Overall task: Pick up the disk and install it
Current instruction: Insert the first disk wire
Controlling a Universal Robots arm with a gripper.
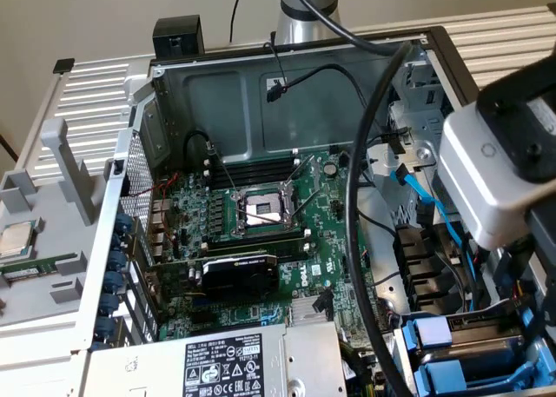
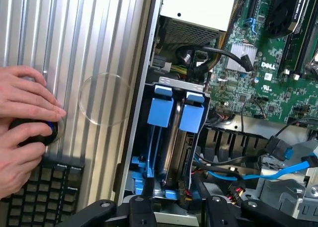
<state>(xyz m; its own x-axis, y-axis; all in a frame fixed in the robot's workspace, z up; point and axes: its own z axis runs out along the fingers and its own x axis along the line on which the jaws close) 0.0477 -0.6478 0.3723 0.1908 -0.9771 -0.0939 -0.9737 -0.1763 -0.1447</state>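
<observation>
Hand (image 2: 171,189) above drive bay (image 2: 181,81), cables (image 2: 223,176) beside

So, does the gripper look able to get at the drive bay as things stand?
Probably yes: the gripper hangs close over the open side of the drive bay, and the blue cables run beside it, not across.

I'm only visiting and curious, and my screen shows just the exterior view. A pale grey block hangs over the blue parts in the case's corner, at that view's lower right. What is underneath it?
Observer: The wrist view looks into the drive bay. Two blue carriers stand side by side in it, and the gripper is close to them.
Visitor: Is anybody near the machine?
Observer: Yes. A person's hands rest on a round black device beside a keyboard, outside the case by the ribbed panel.
</observation>
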